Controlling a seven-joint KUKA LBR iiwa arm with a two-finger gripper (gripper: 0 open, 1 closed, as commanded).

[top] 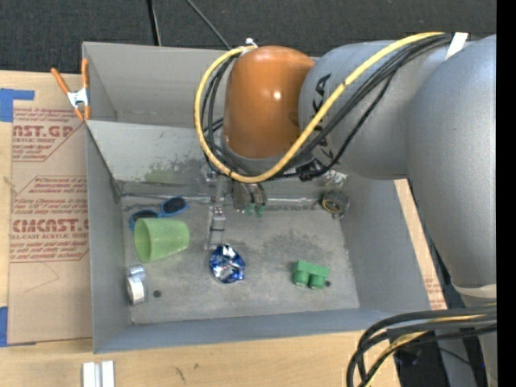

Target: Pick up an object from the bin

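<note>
While the big grey arm [419, 111] leans in from the right, its orange wrist cover [262, 103] hangs over the back half of the grey metal bin [105, 256], yellow and black cables looped round it. Down below that cover comes the pincer [218, 232], a slim metal piece pointing at the bin floor. Is it spread or pressed together? I cannot tell from this angle, the cover hides too much, and I see nothing pinched in it.

Now the loose things, biggest first. Off to the pincer's left lies a pale green cup [161, 239], tipped on its side, mouth facing left. Well out to the pincer's right and a little nearer the front sits a green block [310, 275]. Right under the pincer's tip, just toward the front wall, there's the crumpled blue-and-silver wrapper [227, 264], so close I can't say whether metal meets it or not. Far left and forward, a small silver cylinder [135, 285]. Back left, beyond the cup, a blue piece [173, 207]. To the right by the back wall, a little brassy ring [334, 204].
</note>
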